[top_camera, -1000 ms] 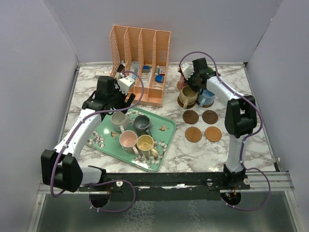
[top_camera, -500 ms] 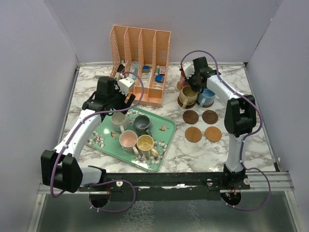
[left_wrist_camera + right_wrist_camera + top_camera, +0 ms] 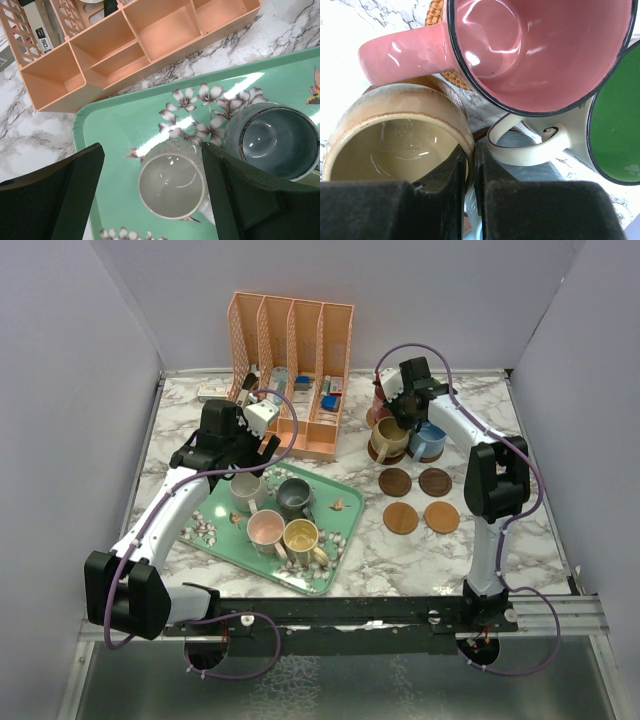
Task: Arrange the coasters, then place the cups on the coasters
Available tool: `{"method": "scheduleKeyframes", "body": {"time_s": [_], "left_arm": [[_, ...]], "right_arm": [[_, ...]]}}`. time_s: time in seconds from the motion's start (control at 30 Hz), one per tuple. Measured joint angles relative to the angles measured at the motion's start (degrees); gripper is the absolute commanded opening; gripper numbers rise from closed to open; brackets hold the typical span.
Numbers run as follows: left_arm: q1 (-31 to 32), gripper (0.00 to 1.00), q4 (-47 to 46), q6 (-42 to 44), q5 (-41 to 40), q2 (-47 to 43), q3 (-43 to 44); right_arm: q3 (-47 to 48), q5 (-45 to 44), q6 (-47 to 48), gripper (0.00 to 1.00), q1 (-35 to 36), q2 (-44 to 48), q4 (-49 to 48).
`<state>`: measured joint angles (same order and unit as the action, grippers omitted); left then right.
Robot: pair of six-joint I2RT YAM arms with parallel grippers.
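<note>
~Half done. Green tray [image 3: 345, 530] holds 4 cups [image 3: 300, 537]. 4 others far R look set on coasters; 4 coasters [image 3: 396, 482] in front bare. L gripper [image 3: 151, 172] open astride cream cup [image 3: 172, 186] on tray. R gripper [image 3: 470, 165] shut on rim of tan cup [image 3: 395, 135].

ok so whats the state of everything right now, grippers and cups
left gripper: open, above the pale cup
right gripper: shut, holding the tan cup
pale cup: upright, empty, on the green tray
grey-blue cup: upright, empty, on the tray
tan cup: upright, empty
pink cup: upright, empty
front coasters: bare
</note>
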<state>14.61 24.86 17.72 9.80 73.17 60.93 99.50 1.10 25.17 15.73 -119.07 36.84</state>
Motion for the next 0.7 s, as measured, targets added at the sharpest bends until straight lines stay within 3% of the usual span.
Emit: {"method": "scheduleKeyframes", "body": {"time_s": [0.7], "left_arm": [[-0.04,0.83,0.0,0.0,0.0,-0.74,-0.46]], "right_arm": [[0.96,-0.02,-0.94,0.04,0.0,-0.2,2.56]]}}
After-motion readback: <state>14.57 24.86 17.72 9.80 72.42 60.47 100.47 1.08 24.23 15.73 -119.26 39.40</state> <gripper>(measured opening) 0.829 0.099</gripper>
